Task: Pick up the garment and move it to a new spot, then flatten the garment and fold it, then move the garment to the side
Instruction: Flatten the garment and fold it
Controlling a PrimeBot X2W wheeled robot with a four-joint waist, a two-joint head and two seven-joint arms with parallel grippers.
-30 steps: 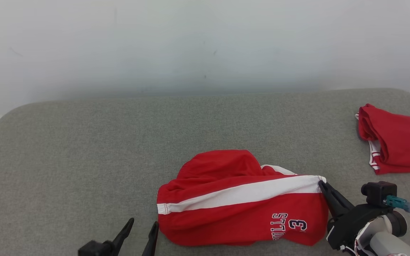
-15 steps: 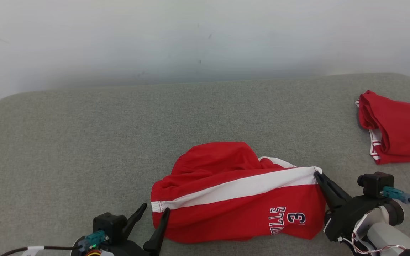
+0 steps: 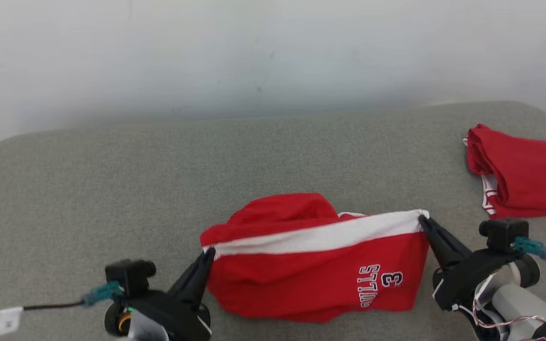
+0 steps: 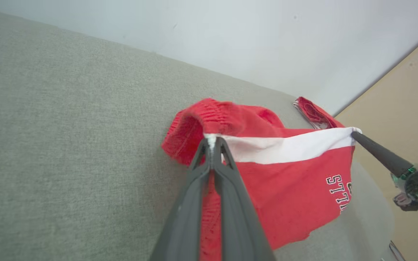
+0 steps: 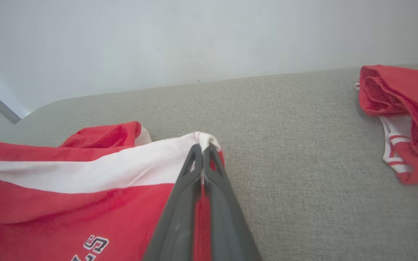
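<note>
The garment (image 3: 315, 270) is a pair of red shorts with a white side stripe and a dark "3" print, lying on the grey padded table (image 3: 112, 189) near its front. My left gripper (image 3: 209, 253) is shut on the stripe's left end; in the left wrist view the left gripper (image 4: 212, 142) pinches white cloth of the garment (image 4: 292, 174). My right gripper (image 3: 422, 219) is shut on the stripe's right corner, and the right wrist view shows the right gripper (image 5: 202, 148) clamped on the garment (image 5: 85, 188). The stripe is stretched between both grippers.
A second red garment (image 3: 524, 175), folded, lies at the table's right edge, and appears as a red garment (image 5: 405, 112) in the right wrist view. A pale wall (image 3: 254, 57) runs behind the table. Bare grey surface extends left and behind the shorts.
My left gripper moved right from open beside the shorts and shut on the stripe's left end. The stripe is now pulled straighter and slightly raised. The camera shifted a little.
</note>
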